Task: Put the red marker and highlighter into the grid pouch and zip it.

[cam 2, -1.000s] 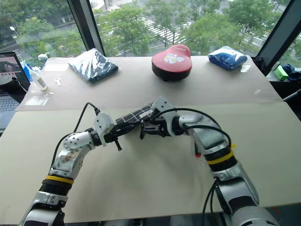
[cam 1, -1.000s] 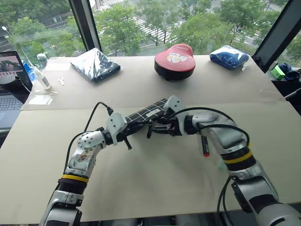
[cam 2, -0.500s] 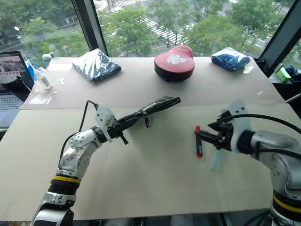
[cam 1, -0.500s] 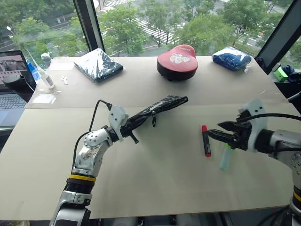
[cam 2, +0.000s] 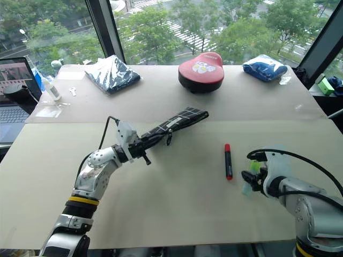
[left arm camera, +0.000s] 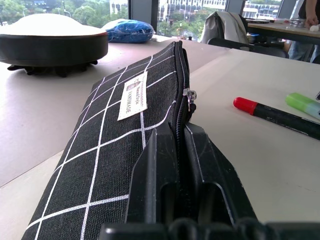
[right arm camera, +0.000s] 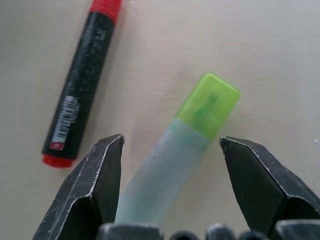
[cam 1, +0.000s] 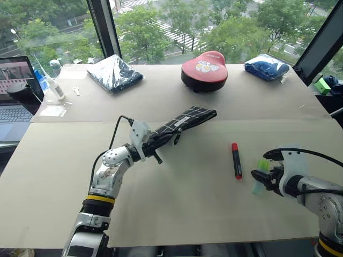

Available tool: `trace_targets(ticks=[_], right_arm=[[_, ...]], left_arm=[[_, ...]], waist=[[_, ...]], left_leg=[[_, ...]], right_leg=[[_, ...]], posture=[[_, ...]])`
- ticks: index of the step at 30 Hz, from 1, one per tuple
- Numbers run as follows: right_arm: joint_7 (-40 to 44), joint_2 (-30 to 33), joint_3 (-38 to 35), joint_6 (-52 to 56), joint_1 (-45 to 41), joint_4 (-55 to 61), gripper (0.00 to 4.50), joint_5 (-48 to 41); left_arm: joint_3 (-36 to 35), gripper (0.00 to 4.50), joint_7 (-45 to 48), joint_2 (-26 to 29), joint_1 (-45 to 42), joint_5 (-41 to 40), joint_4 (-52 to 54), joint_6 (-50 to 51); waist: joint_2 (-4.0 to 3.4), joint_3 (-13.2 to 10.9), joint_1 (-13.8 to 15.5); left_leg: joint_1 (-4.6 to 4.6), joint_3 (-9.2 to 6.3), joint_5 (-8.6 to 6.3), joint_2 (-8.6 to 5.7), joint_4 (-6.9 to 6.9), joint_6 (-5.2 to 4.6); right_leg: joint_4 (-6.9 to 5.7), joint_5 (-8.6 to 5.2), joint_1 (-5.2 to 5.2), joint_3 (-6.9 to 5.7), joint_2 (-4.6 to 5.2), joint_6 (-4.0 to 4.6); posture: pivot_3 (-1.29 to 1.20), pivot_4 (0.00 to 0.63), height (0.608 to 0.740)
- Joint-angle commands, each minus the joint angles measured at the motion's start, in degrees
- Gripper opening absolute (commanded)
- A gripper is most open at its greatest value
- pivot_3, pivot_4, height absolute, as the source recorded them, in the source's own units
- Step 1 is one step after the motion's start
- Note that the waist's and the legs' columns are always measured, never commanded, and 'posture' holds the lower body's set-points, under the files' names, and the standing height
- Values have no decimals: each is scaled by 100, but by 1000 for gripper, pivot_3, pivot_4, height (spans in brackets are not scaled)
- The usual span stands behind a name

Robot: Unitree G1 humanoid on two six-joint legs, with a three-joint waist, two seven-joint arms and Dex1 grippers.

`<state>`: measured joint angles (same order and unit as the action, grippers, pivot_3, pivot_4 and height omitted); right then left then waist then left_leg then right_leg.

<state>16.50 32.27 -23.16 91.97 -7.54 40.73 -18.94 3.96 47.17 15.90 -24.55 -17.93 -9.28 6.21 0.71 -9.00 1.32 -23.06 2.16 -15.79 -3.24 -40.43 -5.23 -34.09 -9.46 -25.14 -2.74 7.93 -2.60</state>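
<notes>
My left gripper (cam 1: 154, 143) is shut on one end of the grid pouch (cam 1: 185, 119) and holds it slanted above the table. The left wrist view shows its fingers (left arm camera: 160, 165) clamping the pouch's (left arm camera: 110, 145) zipper edge, with the slider (left arm camera: 188, 95) partway along. The red marker (cam 1: 236, 160) lies on the table right of the pouch. Just right of it lies the highlighter (cam 1: 262, 166), with its lime cap pointing away from me. My right gripper (right arm camera: 172, 142) is open and low over the table, one finger on each side of the highlighter's (right arm camera: 200, 110) pale barrel.
At the table's far side sit a dark wrapped bundle (cam 1: 115, 73), a red round cushion (cam 1: 204, 65) and a blue bundle (cam 1: 266, 66). A laptop (cam 1: 13, 91) and a small bottle (cam 1: 53, 85) stand at the far left. Window posts rise behind the table.
My right gripper has left the pouch, swung right and down, and now straddles the highlighter. The left gripper still holds the pouch in about the same place.
</notes>
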Motion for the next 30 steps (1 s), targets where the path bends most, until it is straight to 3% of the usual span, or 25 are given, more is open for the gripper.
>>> trace_targets(ticks=[1, 14, 15, 21, 27, 30], right_arm=[[-159, 34, -28, 42, -23, 6, 3417, 171], [-355, -440, 374, -529, 257, -631, 3417, 391], [-356, -456, 377, -625, 315, -695, 2906, 401], [-306, -512, 352, -1110, 386, -866, 1050, 361], [-319, -399, 489, -1443, 134, -974, 1011, 387], [-394, -159, 680, -2156, -156, -1156, 1011, 624]], left_arm=[[11, 0, 41, 8, 0, 6, 200, -96], [-81, 0, -49, 142, 57, 2, 346, -47], [-90, 0, -59, 150, 59, -3, 366, -38], [-139, 0, -101, 211, 34, -20, 399, -20], [-122, 0, -144, 209, 35, -23, 444, -7], [-101, 0, -152, 201, 39, -22, 451, -3]], waist=[[0, 0, -7], [7, 4, -50], [10, 6, -55], [14, 7, -45], [17, 8, -62], [16, 7, -73]], left_leg=[[1, 0, 0, 2, 0, 1], [16, -1, -1, 5, 0, -3], [22, -1, -3, 7, 0, -5], [88, -6, -34, 9, 0, -53], [92, -6, -28, 9, 0, -43], [89, -4, -26, 9, 1, -38]], right_leg=[[0, 0, 0, 0, -4, 0], [1, 0, 17, 2, -13, 0], [1, -1, 23, 1, -15, 0], [9, -6, 91, 3, -15, -8], [6, -6, 90, 9, -17, -7], [5, -5, 87, 12, -18, -6]], posture=[[0, 150, 740], [0, 150, 740], [0, 150, 740], [0, 150, 740], [0, 150, 740], [0, 150, 740]])
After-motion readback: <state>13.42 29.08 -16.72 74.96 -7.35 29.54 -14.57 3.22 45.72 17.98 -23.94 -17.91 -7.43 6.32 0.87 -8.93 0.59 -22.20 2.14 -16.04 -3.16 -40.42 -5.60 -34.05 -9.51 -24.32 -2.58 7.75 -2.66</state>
